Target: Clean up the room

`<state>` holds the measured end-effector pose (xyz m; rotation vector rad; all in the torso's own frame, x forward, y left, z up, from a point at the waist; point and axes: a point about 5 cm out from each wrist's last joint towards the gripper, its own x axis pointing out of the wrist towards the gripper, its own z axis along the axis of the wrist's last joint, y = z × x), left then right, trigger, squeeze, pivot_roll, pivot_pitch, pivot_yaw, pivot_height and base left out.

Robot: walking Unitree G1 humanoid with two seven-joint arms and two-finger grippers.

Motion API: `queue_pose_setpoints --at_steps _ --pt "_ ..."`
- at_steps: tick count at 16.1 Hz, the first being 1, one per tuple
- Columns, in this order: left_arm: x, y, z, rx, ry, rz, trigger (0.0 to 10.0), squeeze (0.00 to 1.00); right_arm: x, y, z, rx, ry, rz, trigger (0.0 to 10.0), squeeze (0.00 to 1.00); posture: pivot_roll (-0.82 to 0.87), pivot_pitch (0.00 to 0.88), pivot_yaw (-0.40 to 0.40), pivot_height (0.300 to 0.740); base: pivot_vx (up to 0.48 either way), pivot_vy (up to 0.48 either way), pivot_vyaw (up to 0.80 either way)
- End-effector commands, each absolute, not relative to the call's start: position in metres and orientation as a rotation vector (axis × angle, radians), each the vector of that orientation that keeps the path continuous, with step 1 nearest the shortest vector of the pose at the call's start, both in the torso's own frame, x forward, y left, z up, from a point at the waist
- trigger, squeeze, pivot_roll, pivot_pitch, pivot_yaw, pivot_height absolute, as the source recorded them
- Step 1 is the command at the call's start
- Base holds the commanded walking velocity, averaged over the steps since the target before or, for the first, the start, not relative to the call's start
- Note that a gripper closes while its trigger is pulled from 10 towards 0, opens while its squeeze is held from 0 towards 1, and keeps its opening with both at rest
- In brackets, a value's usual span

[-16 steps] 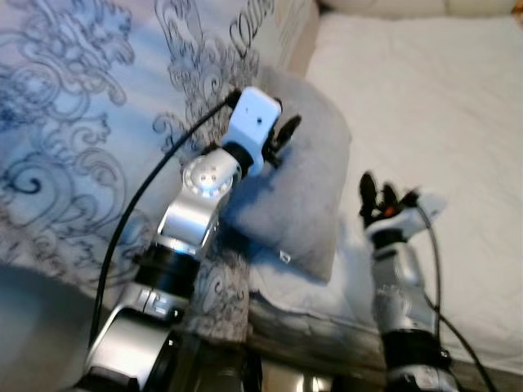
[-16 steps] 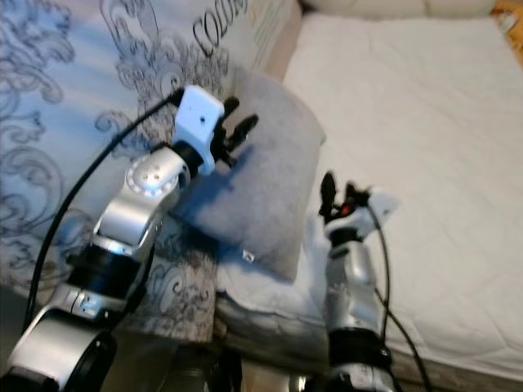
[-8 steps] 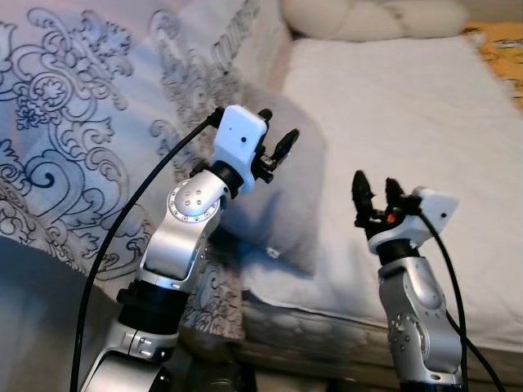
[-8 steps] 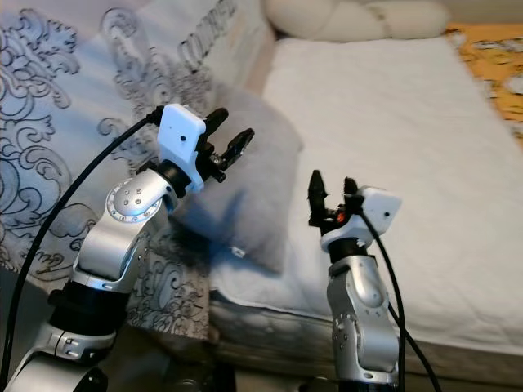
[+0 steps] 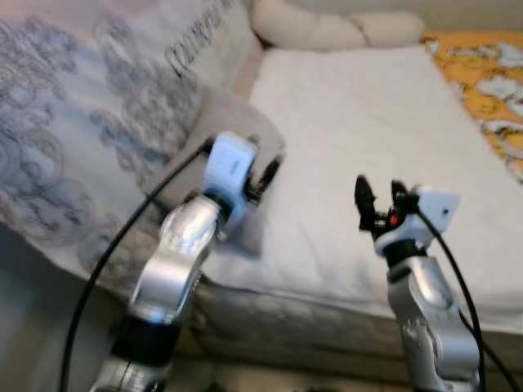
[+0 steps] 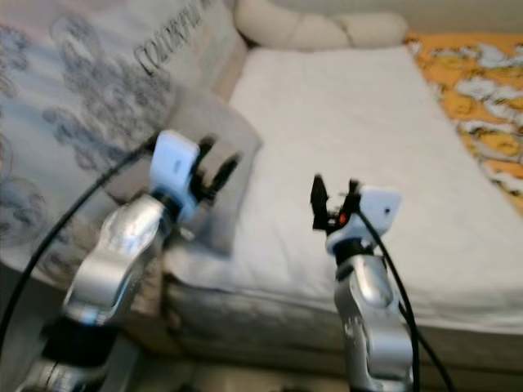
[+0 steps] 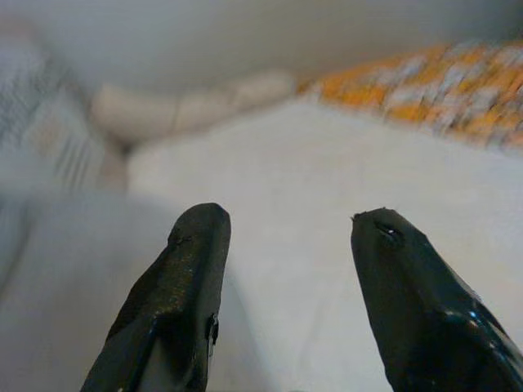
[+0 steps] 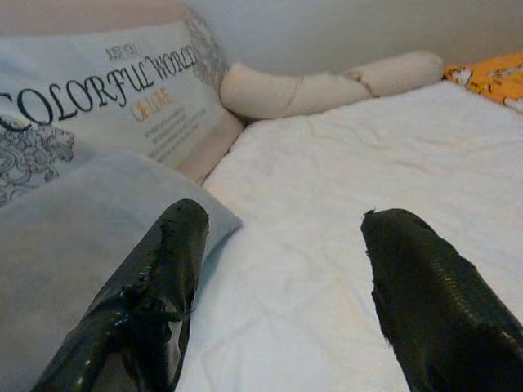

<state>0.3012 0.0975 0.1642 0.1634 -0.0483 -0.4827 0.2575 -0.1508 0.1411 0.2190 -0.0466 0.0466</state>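
On the bed: 1 grey pillow [image 6: 214, 131], 1 patterned duvet [image 6: 73, 98], 1 white sheet [image 6: 343, 122], 1 cream knotted cushion [image 6: 315, 31], 1 orange printed blanket [image 6: 482, 90]; 2 grippers, left [image 5: 267, 173], right [image 5: 377, 198].

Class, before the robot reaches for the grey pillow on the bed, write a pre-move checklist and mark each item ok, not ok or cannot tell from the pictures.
1. Left gripper open and holding nothing: ok; the left wrist view shows both fingers apart.
2. Right gripper open and holding nothing: ok.
3. Grey pillow within sight: ok; it lies at the bed's left edge beside the patterned duvet.
4. Left gripper over the pillow: ok; whether it touches it, cannot tell.
5. White sheet bare ahead of the right gripper: ok.
6. Head views sharp enough to aim: not ok; they are blurred.
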Motion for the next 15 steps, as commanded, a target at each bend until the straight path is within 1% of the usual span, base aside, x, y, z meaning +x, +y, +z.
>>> queue_pose_setpoints --at_steps 1,6,7,9,12,14,15 --pt "0.300 0.106 0.168 0.165 -0.059 -0.431 10.0 0.27 0.256 -0.150 0.147 0.207 -0.055 0.069 10.0 0.00 -0.07 0.000 0.075 0.740 0.000 -0.480 0.00" --pt "0.280 0.140 0.139 0.156 0.047 -0.262 10.0 0.28 0.256 -0.152 0.135 0.102 0.035 0.077 10.0 0.00 -0.06 0.000 0.040 0.740 0.000 -0.480 0.00" --pt "0.273 0.153 0.132 0.155 0.076 -0.203 10.0 0.27 0.258 -0.152 0.130 0.054 0.057 0.055 10.0 0.00 -0.04 0.000 0.029 0.740 0.000 -0.480 0.00" --pt "0.267 0.163 0.128 0.148 0.101 -0.158 10.0 0.27 0.261 -0.151 0.127 0.039 0.062 0.051 10.0 0.00 -0.03 0.000 0.032 0.740 0.000 -0.480 0.00" --pt "0.263 0.167 0.128 0.147 0.112 -0.144 10.0 0.28 0.261 -0.154 0.123 0.056 0.095 0.055 10.0 0.00 -0.02 0.000 0.028 0.740 0.000 -0.480 0.00" --pt "0.261 0.166 0.129 0.133 0.110 -0.130 10.0 0.29 0.258 -0.157 0.120 0.103 0.119 0.054 10.0 0.00 -0.02 0.000 0.022 0.740 0.000 -0.480 0.00" --pt "0.260 0.165 0.130 0.126 0.111 -0.126 10.0 0.29 0.257 -0.158 0.120 0.090 0.121 0.057 10.0 0.00 -0.02 0.000 0.024 0.740 0.000 -0.480 0.00"
